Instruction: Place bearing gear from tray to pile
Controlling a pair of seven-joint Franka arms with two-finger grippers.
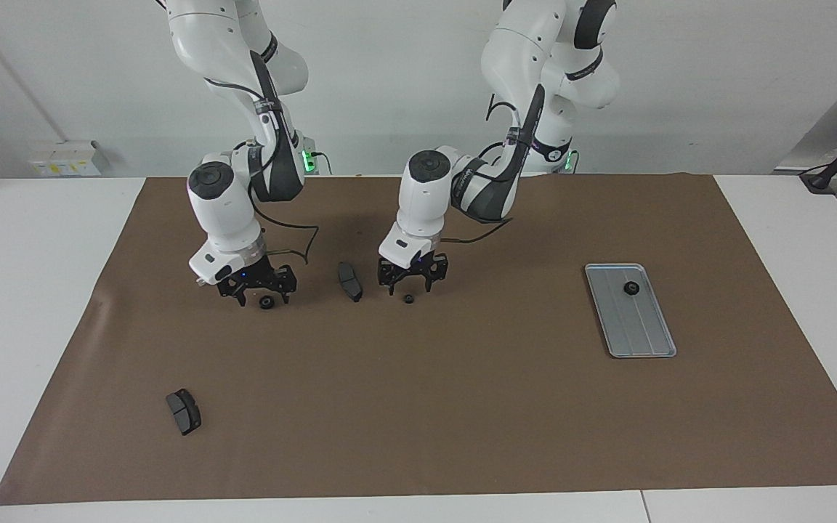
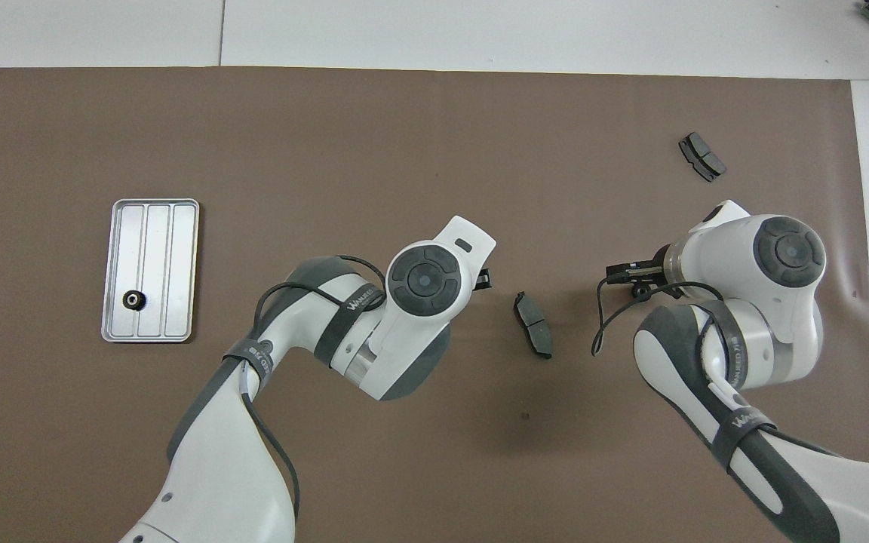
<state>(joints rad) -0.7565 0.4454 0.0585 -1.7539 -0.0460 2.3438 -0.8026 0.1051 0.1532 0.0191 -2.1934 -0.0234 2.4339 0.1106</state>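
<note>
The silver-grey ridged tray (image 1: 640,330) (image 2: 180,264) lies toward the left arm's end of the table. One small black bearing gear (image 1: 631,288) (image 2: 133,300) sits in it near the robots' end. My left gripper (image 1: 411,285) is open, low over the mat, with a second small gear (image 1: 409,298) lying on the mat between its fingertips. My right gripper (image 1: 262,294) is open, low over a third gear (image 1: 267,302) on the mat. A dark curved brake pad (image 1: 349,281) (image 2: 532,324) lies between the two grippers. In the overhead view the hands cover most of both grippers. No white bracket shows.
A second dark brake pad (image 1: 184,411) (image 2: 701,156) lies farther from the robots, toward the right arm's end. A brown mat (image 1: 462,421) covers the white table.
</note>
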